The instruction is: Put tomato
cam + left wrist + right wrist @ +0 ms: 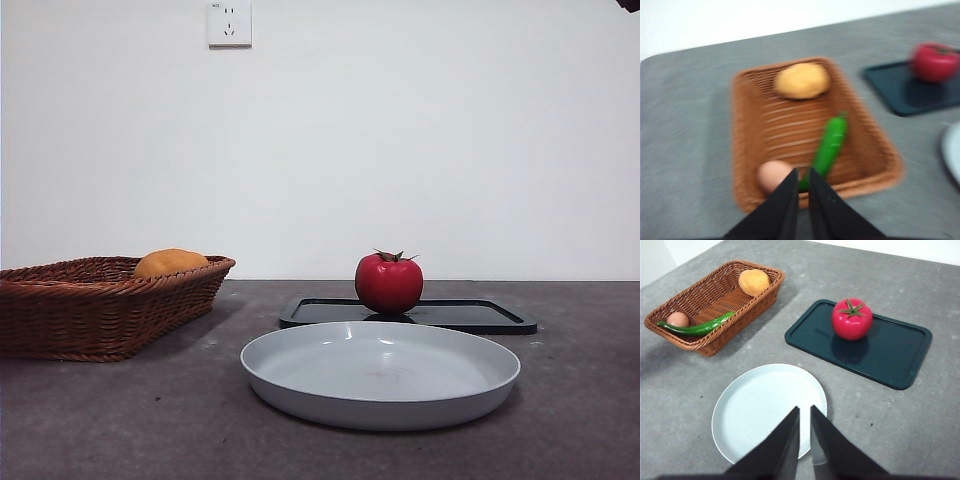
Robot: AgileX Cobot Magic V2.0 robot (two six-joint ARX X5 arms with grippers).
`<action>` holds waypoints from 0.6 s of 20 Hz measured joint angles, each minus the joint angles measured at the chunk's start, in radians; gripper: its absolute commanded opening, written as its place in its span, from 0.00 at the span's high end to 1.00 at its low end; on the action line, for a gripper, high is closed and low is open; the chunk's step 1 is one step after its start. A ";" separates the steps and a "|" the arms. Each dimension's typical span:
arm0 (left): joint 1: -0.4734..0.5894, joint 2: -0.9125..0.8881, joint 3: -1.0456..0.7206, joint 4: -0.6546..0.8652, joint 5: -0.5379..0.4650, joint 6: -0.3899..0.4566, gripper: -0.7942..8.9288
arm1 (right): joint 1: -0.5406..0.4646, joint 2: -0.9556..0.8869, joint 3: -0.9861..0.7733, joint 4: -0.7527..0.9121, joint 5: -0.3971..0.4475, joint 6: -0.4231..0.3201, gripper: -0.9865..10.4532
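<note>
While the tomato [389, 284] is seen on the dark tray [480, 316] at twelve o'clock of the white plate [380, 375], the left gripper [803, 176] is held nearly closed, empty, short of the basket [860, 150]. The right gripper [805, 412] is likewise shown nearly closed and empty short of the plate.

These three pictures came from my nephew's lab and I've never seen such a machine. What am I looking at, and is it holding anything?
It is a two-armed robot at a table. One picture looks level across the table; the other two come from cameras on each wrist, so the black prongs are the left gripper and right gripper. Both hold nothing. A tomato stands on a dark tray, beside a white plate. A wicker basket holds an orange-yellow fruit or bun, a green pepper and an egg.
</note>
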 measured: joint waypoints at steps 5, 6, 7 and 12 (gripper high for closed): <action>0.119 -0.185 -0.269 0.188 -0.003 -0.101 0.89 | 0.000 0.000 0.000 0.000 0.000 0.000 0.89; 0.123 -0.219 -0.299 0.188 -0.003 -0.108 0.89 | 0.000 0.000 0.000 0.000 0.000 0.000 0.89; 0.124 -0.247 -0.322 0.188 -0.003 -0.113 0.89 | 0.000 0.000 0.000 0.000 0.000 0.000 0.89; 0.124 -0.360 -0.366 0.151 -0.003 -0.142 0.89 | 0.000 0.000 0.000 0.000 0.000 0.000 0.89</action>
